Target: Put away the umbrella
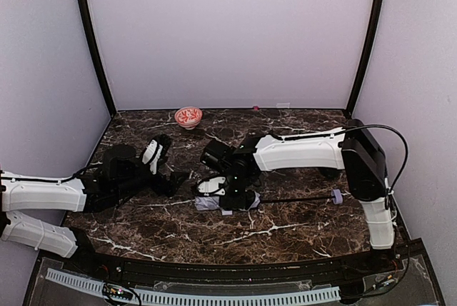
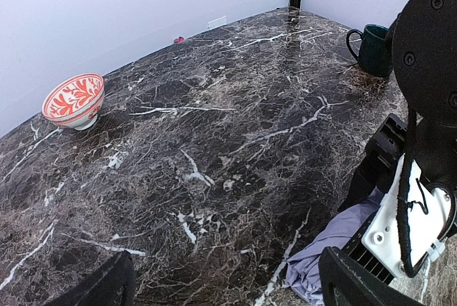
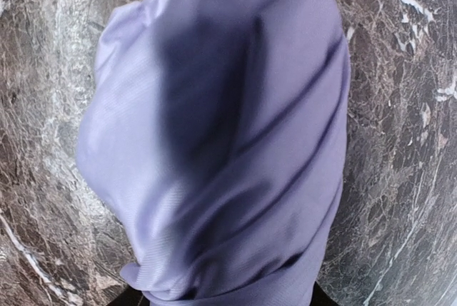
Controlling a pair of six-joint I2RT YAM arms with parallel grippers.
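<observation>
The umbrella point(image 1: 211, 203) lies folded on the marble table, with lavender fabric at the left. Its thin black shaft runs right to the small lavender handle point(image 1: 336, 196). My right gripper point(image 1: 230, 193) is down on the bunched fabric. In the right wrist view the fabric point(image 3: 214, 142) fills the frame, and only dark finger edges show at the bottom on either side of it; the right gripper point(image 3: 225, 299) is still open around the fabric. My left gripper point(image 1: 175, 177) is open and empty just left of the umbrella. The fabric edge point(image 2: 332, 245) lies beside its right finger point(image 2: 357, 281).
A red patterned bowl point(image 1: 188, 116) point(image 2: 73, 99) stands at the back left. A dark green mug point(image 2: 373, 49) stands at the right, behind the right arm. A small red object point(image 1: 255, 108) lies by the back wall. Black posts stand at the back corners.
</observation>
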